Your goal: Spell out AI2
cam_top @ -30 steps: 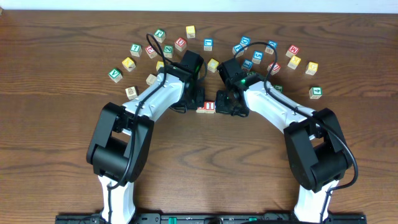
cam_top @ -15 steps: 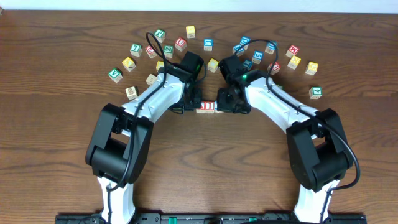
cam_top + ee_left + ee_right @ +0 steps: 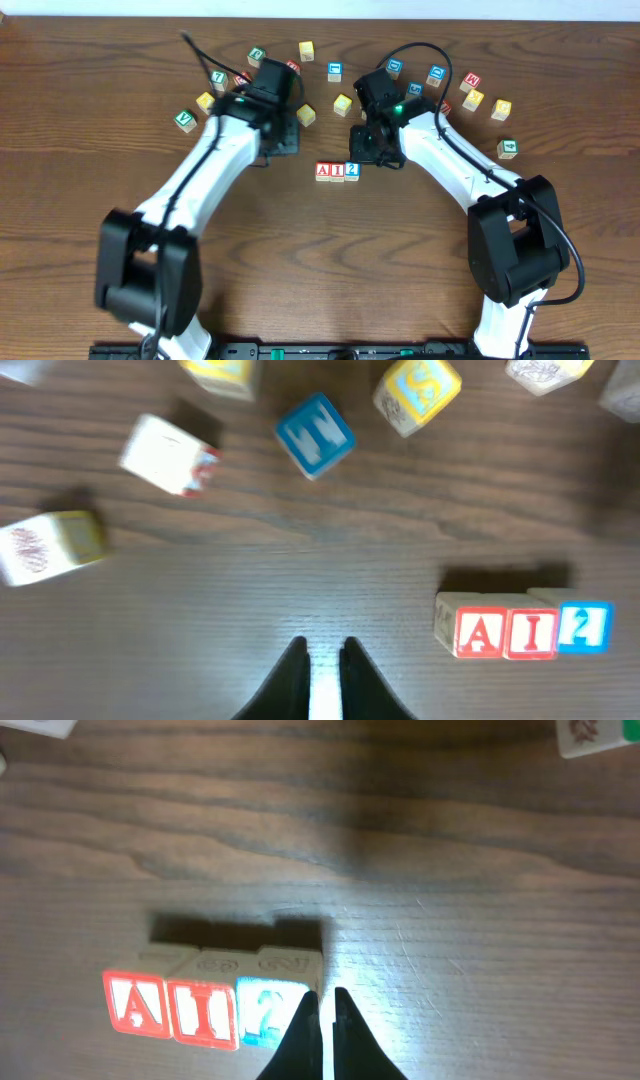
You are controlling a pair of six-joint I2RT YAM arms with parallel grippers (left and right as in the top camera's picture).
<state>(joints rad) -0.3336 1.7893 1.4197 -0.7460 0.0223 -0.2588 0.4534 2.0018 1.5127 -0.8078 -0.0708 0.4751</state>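
Table [image 3: 330, 260] | loose blocks [image 3: 343, 104] behind AI2 row [image 3: 337, 171] | right claw [image 3: 327, 1002] beside it

left claw [image 3: 322, 678]: fingers together, hovering | right claw [image 3: 326, 1032]: fingers together, hovering

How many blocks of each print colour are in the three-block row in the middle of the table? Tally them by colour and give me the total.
Red-printed blocks: 2, the A block and the I block
Blue-printed blocks: 1, the 2 block
Total: 3
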